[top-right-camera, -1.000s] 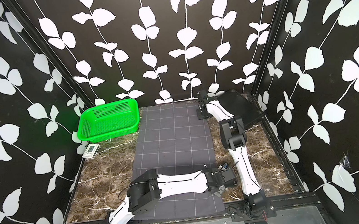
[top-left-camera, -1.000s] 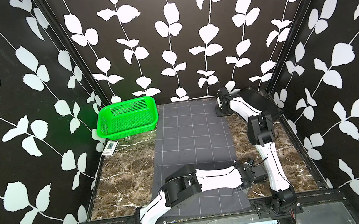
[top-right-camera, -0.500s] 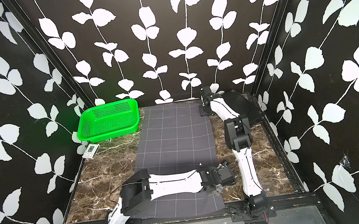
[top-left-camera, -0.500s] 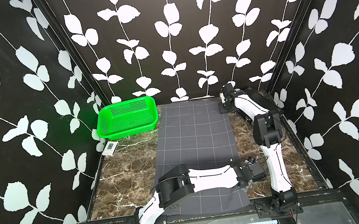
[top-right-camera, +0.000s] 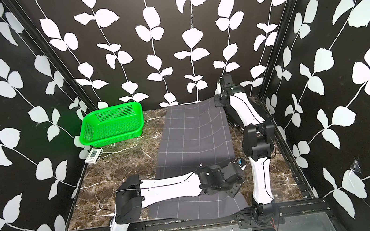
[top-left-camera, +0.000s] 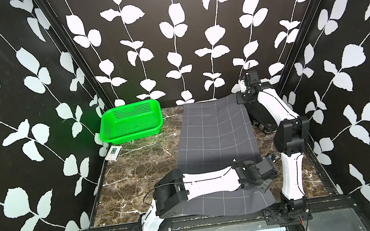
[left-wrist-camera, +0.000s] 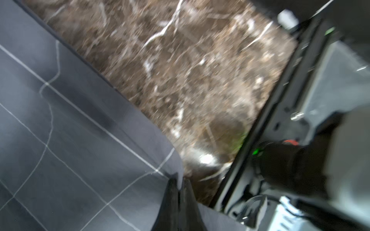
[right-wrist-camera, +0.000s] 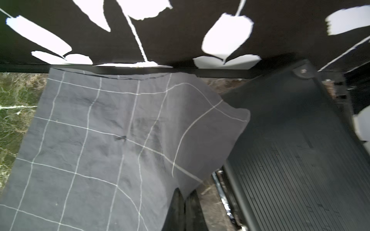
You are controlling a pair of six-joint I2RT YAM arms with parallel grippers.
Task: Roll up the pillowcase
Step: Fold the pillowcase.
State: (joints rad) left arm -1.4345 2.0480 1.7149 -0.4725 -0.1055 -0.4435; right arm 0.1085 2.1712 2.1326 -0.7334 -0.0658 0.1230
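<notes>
From where I sit, the basket (top-left-camera: 131, 122) fills the far left corner, with a small white device (top-left-camera: 113, 153) just in front of it against the left wall. From there to the cloth the table (top-left-camera: 139, 181) is bare marble, the widest open room I have.

The pillowcase (top-left-camera: 216, 136) lies right of centre as a long strip. Its far edge is at the back wall and its near edge reaches the front rail. Its left edge runs straight and stays apart from the basket. The charcoal cloth with its thin white grid is mostly flat, with soft creases in the right wrist view (right-wrist-camera: 100, 140).

The left arm lies low across the near end, from its base at front left to the near right corner. There the left gripper (top-left-camera: 263, 184) has its jaws pressed together on the corner of the cloth, a pinch seen clearly in the left wrist view (left-wrist-camera: 180, 186), though that view is blurred.

At the far right corner the right gripper (top-left-camera: 240, 98) is closed on the cloth's edge (right-wrist-camera: 185, 197), and that corner is lifted off the table, its grid lines curving.

Just right of it lies the case (right-wrist-camera: 290, 160), black and ribbed, tight against the right side — little room there. Only a narrow marble strip runs between the cloth's right edge and the right arm.
</notes>
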